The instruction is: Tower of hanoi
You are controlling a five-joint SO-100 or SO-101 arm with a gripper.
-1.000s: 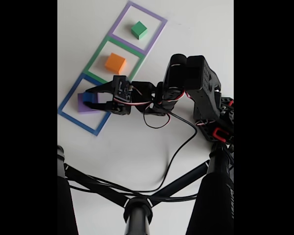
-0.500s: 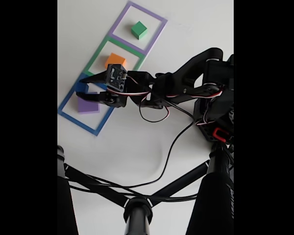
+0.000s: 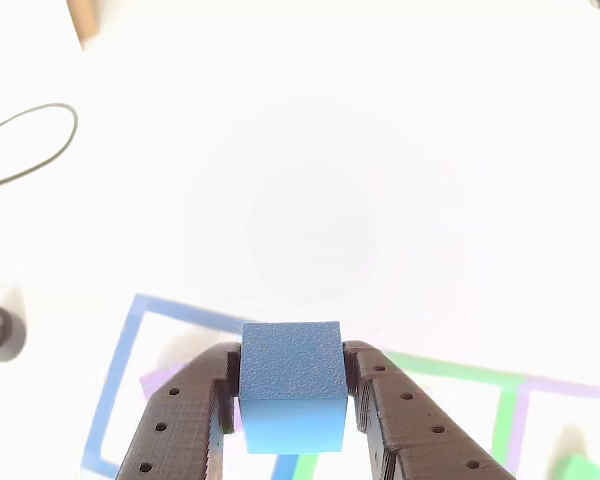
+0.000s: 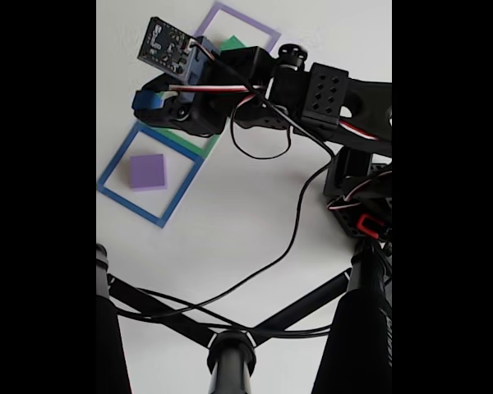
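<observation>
Gripper [image 3: 290, 395] clamped on the small blue cube [image 3: 290, 385], one dark perforated finger [image 3: 175, 425] pressed to each side face, cube lifted clear of the white table [image 3: 310, 150]. Seen in the fixed view as a blue block [image 4: 146, 99] pinched at the tip of the gripper [image 4: 152, 100], raised near the left edge of the table above the row of flat square outlines. Purple block [image 4: 147, 171] lying alone inside the blue outline [image 4: 115, 197], nearest of the three squares in the fixed view, well apart from the cube. Green block [image 4: 232, 43] partly hidden behind the arm at the far purple outline [image 4: 259, 23]. Green outline [image 4: 199, 149] between the two, mostly covered by the arm; orange-yellow block not made out. Blue outline [image 3: 120, 380] at lower left in the other view, a pale purple patch [image 3: 160, 382] of the purple block just beside the left finger, green outline [image 3: 460, 372] to the right, purple outline [image 3: 570, 390] at the right edge, and a corner of the green block [image 3: 578, 468] at bottom right. Black cable [image 4: 287, 238] trailing from the arm across the near table; black tripod legs [image 4: 181, 316] in the foreground.
</observation>
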